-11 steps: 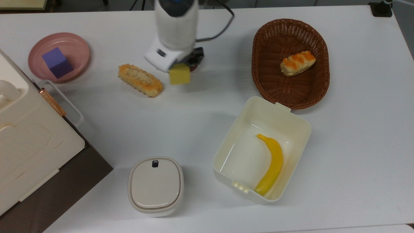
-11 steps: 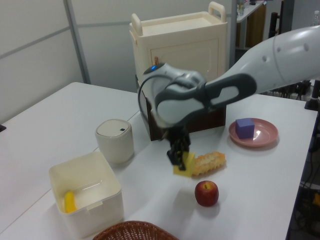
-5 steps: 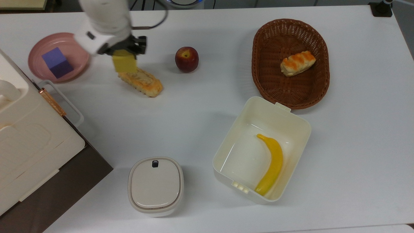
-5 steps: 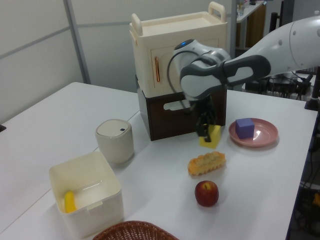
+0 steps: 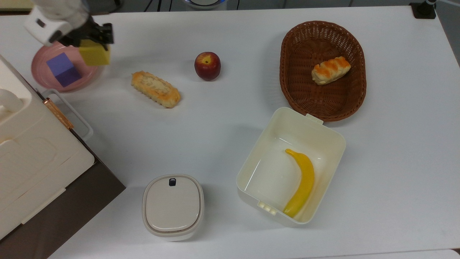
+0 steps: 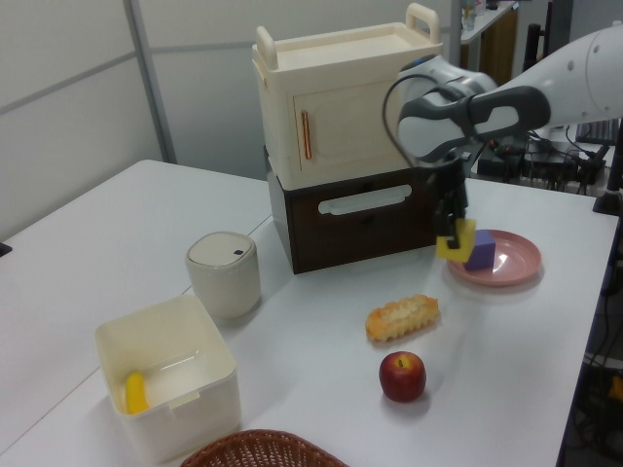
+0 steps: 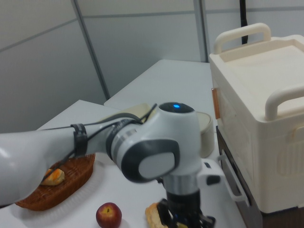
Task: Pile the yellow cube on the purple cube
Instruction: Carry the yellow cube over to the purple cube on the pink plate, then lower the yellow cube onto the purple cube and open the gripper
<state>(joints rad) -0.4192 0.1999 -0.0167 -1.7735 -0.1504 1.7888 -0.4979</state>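
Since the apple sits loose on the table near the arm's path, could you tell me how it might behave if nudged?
The apple is round and rests on the bare white table, so a nudge would likely set it rolling. It stands stem-up, so it may wobble first rather than slide. Its skin looks smooth and a little glossy, so the end effector might slip on it.

The top view looks straight down on the white table (image 5: 222,118), wide enough to take in the basket (image 5: 355,97), the open box (image 5: 323,129) and the cabinet (image 5: 32,158) at the top view's left. The left view stands low past the basket end, looking along the table toward the cabinet (image 6: 341,107). The right view sits close beside the arm (image 7: 152,152), facing the opposite way, with the cabinet (image 7: 256,133) at the right and the basket (image 7: 71,183) at the left. All three share apple (image 5: 207,66), basket and cabinet.
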